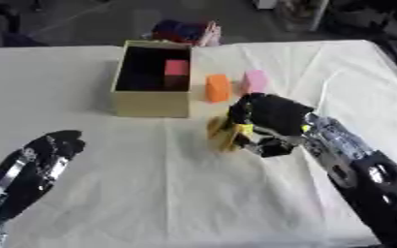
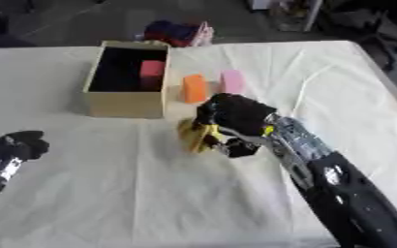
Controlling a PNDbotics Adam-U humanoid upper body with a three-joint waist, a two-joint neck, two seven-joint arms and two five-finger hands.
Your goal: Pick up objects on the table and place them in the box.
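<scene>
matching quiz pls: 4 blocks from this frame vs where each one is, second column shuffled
Things:
1. red block
2. orange block
3. pink block
4. yellow block

Places:
A. on the cloth just right of the box
B. on the cloth behind the right hand
C. inside the box
D. on the cloth, farthest right of the four

Pairs: 1-C, 2-A, 3-D, 4-B
</scene>
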